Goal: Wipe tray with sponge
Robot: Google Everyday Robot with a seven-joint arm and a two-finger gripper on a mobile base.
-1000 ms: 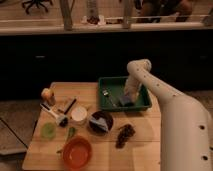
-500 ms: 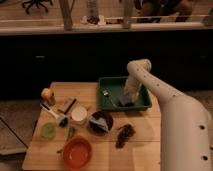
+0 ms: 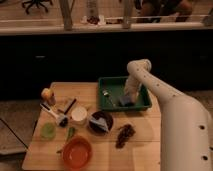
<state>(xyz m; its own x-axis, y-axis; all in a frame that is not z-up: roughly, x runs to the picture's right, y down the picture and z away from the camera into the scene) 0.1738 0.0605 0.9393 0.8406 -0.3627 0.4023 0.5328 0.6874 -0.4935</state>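
The dark green tray [image 3: 110,83] sits at the back right of the wooden table. The pale blue-grey sponge [image 3: 125,101] lies inside it, toward the front right. My gripper [image 3: 127,95] reaches down into the tray from the white arm and sits right on top of the sponge. A small white fork-like item [image 3: 106,93] lies in the left part of the tray.
On the table stand an orange bowl [image 3: 77,152], a dark bowl with a bluish piece [image 3: 100,122], a white cup [image 3: 79,115], a white-handled brush [image 3: 53,112], a green lid [image 3: 48,131], a brown clump [image 3: 124,135] and an apple [image 3: 47,94].
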